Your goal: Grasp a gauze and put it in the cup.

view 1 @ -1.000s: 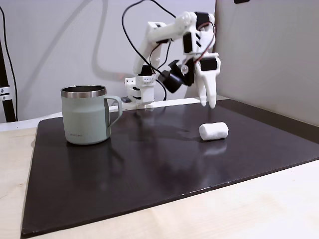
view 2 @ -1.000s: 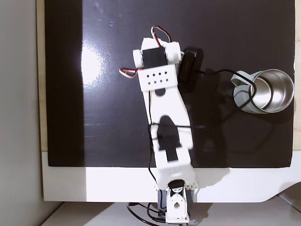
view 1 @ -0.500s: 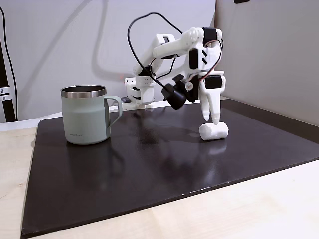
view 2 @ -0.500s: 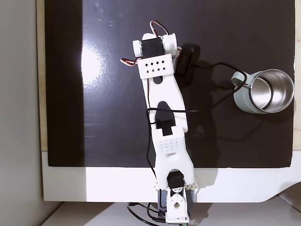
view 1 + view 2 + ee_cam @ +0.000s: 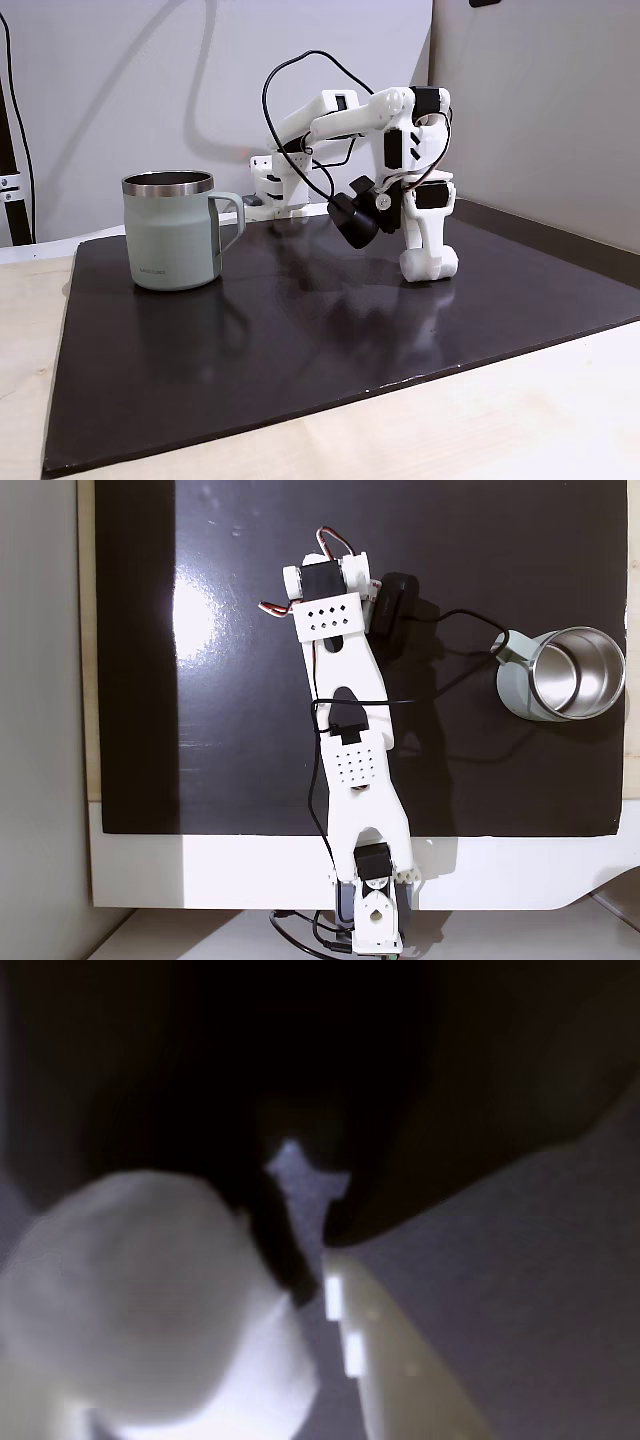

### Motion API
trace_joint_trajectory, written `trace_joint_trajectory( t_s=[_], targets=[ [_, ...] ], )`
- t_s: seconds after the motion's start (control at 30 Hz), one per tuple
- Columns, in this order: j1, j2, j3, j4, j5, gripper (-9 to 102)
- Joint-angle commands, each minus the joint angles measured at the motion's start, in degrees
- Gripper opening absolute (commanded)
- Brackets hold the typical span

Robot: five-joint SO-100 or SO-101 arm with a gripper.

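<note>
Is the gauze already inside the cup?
No, in a fixed view the gauze lies on the mat under the gripper, away from the cup.

Count: one cup (image 5: 172,232), one gauze (image 5: 440,264) to the cup's right in a fixed view, one black mat (image 5: 300,340) under the cup, one arm (image 5: 345,730), one end effector (image 5: 428,262) at the gauze.

cup (image 5: 172,232) logo dark, seemingly unreadable
</note>
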Motion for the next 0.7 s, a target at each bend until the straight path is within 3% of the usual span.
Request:
trace_joint_trajectory(
  t_s=[0.0,0.27,0.67],
  targets=[
    [-0.9,0.7,-3.1,-0.2,-0.3,13],
    [-0.2,2.3,-3.1,0.6,-0.4,1],
    [0.5,21.5,7.5,1.2,-0.3,0]
  ],
)
